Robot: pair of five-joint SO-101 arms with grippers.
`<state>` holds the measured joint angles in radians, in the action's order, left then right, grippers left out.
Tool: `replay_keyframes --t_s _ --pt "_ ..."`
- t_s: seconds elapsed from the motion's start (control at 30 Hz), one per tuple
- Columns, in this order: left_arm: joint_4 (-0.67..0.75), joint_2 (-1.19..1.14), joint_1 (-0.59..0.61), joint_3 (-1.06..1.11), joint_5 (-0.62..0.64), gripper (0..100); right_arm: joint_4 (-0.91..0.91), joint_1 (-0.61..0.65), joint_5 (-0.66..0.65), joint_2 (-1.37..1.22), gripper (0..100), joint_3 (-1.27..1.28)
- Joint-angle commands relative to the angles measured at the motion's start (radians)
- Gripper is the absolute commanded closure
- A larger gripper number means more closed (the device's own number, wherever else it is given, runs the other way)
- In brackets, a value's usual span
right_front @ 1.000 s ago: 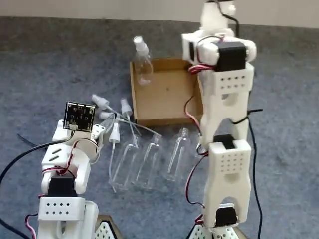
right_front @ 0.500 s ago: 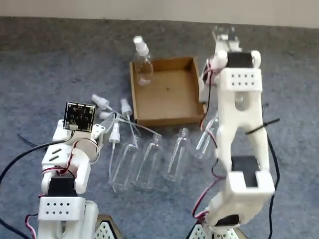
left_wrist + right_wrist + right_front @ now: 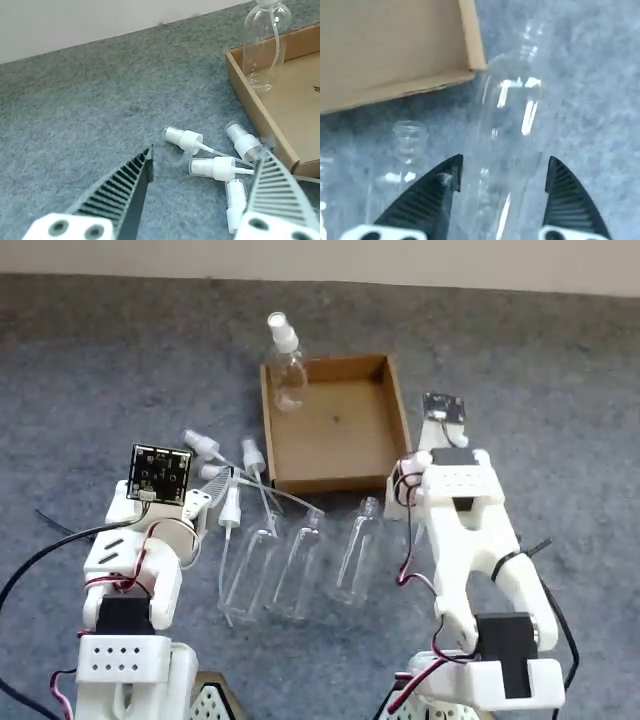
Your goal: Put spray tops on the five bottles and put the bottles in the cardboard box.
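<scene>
Surface: grey carpet [image 3: 100, 370] runs back to a pale wall [image 3: 150, 255].

The cardboard box [image 3: 335, 425] lies open-topped at mid-table. One capped bottle [image 3: 285, 365] stands upright at the box's far corner on the left arm's side. From the left wrist view its base appears to sit just inside the wall.

Three open bottles [image 3: 300, 560] lie side by side on the carpet just in front of the box, necks toward it. None has a top fitted.

Four loose spray tops [image 3: 212, 472] lie clustered on the carpet beside the box's near corner, on the left arm's side, close to the necks of the lying bottles.

The left gripper [image 3: 206, 155] hangs above the spray tops. Its fingers are spread wide and hold nothing.

The right gripper [image 3: 505, 161] hangs low by the box's other near corner. Its fingers stand wide apart, one on either side of a fourth open bottle [image 3: 507, 115], which lies on the carpet just beside that corner. Whether either finger touches the bottle cannot be determined.
</scene>
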<state>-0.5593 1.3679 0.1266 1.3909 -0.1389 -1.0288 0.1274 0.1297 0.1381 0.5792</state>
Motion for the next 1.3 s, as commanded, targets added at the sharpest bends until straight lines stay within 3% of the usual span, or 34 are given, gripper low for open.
replay_keyframes --t_s 0.0,0.23,0.47,0.6,0.93,1.17,1.27 --pt "0.018 0.004 0.013 -0.005 0.011 71 0.048 -0.031 0.009 -0.007 78.9 0.004" --pt "0.018 0.004 0.013 -0.004 0.011 71 0.047 -0.265 -0.242 -0.019 88.2 0.013" --pt "0.018 0.004 0.013 -0.004 0.011 71 -0.047 -0.567 -0.605 -0.015 93.0 0.004" --pt "0.017 0.004 -0.022 -0.005 0.011 71 -0.051 -0.631 -0.738 -0.015 93.0 0.013" --pt "-0.232 -0.074 -0.041 -0.134 0.005 71 0.042 -0.719 -0.842 -0.015 92.0 0.079" --pt "-0.353 -0.246 -0.039 -0.234 0.005 71 -0.042 -0.665 -0.841 -0.013 70.7 0.076" --pt "-0.353 -0.265 -0.039 -0.229 0.005 71 -0.047 -0.622 -0.77 -0.013 69.7 0.059"
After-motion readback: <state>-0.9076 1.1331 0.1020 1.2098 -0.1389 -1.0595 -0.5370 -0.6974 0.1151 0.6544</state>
